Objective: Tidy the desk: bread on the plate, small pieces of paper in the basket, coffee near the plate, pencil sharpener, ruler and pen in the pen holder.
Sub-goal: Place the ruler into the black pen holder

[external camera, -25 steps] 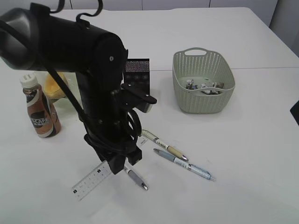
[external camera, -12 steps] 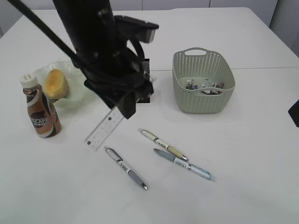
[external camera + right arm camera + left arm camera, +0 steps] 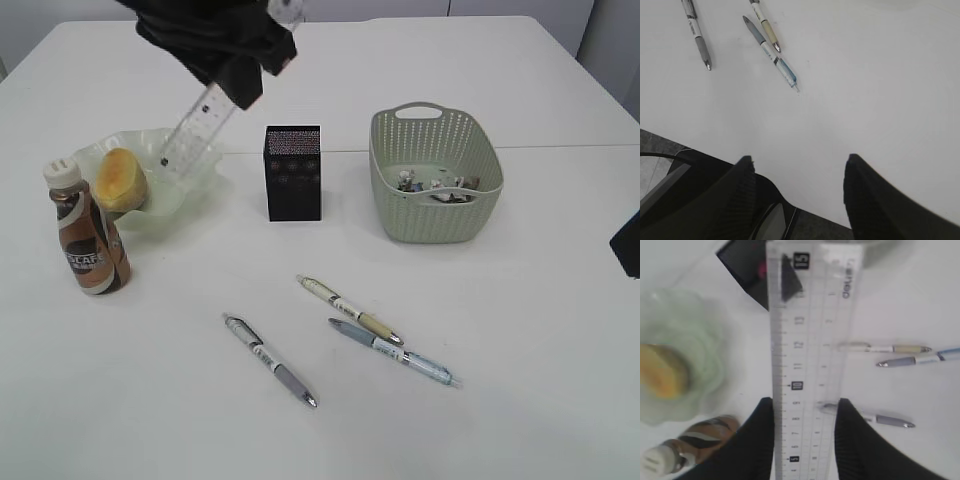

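The ruler (image 3: pixel 196 128), a flat strip of clear plastic with black graduation marks, is hanging in the air, tilted, above the far left part of the desk (image 3: pixel 520 330), its lower end showing over the plate (image 3: pixel 190 185). The left gripper (image 3: pixel 805 415) is holding it up there: its two dark ribbed fingers (image 3: pixel 757 440) are pressing against the ruler's long edges, only partly apart, and the arm's black body is reaching in from the top edge of the exterior view.

Below and to the right of the ruler, the pen holder (image 3: pixel 293 172), an upright square black mesh box, is standing between the plate and the basket (image 3: pixel 434 175). The plate is a translucent pale green dish with a ruffled rim, and the bread (image 3: pixel 120 180), a smooth golden bun, is lying in it. The coffee (image 3: pixel 86 232), a brown bottle with a white cap, is standing just in front of the plate. The oval grey-green basket has perforated walls and is holding small scraps of paper (image 3: pixel 435 185).

Three pens are lying loose on the near desk: a grey-gripped pen (image 3: pixel 270 359), a beige pen (image 3: pixel 348 309) and a blue-tipped pen (image 3: pixel 395 352), the last two close together.

The right gripper (image 3: pixel 797 165) is hovering high over bare white desk, its fingers (image 3: pixel 740 180) wide apart and holding nothing.
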